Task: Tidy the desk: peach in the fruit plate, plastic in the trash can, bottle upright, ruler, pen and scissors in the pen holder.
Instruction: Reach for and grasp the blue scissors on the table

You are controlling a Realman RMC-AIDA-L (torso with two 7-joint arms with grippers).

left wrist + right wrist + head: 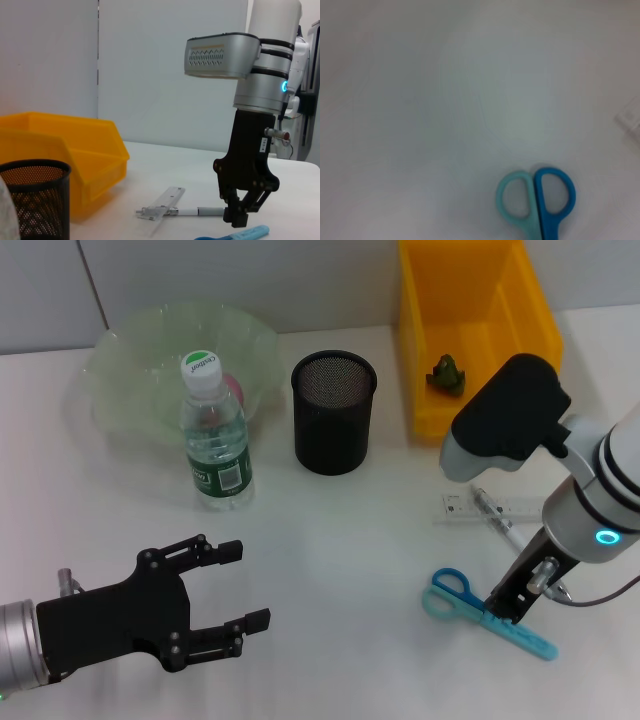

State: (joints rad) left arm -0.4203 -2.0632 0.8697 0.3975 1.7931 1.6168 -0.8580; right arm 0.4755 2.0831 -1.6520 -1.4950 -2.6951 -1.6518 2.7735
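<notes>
- The pair of scissors with one teal and one blue loop handle and a light-blue blade sheath [487, 617] lies flat on the white table [340, 540], near its front right.
- The right gripper [505, 606] stands over the sheath just behind the handles, fingers nearly shut; whether they clamp it cannot be told.
- A clear plastic ruler [490, 508] and a white pen [497, 520] lie just behind.
- The black mesh pen holder [333, 412] stands well apart, open table between.
- The upright clear water bottle [214, 435] has a green label, unreadable.
- The left gripper [240, 585] hovers front left, fingers spread.

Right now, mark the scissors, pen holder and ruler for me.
scissors [452, 594]: head view, on the handle loops.
pen holder [333, 425]: head view, on the black mesh side wall.
ruler [462, 506]: head view, on its clear end nearest the pen holder.
</notes>
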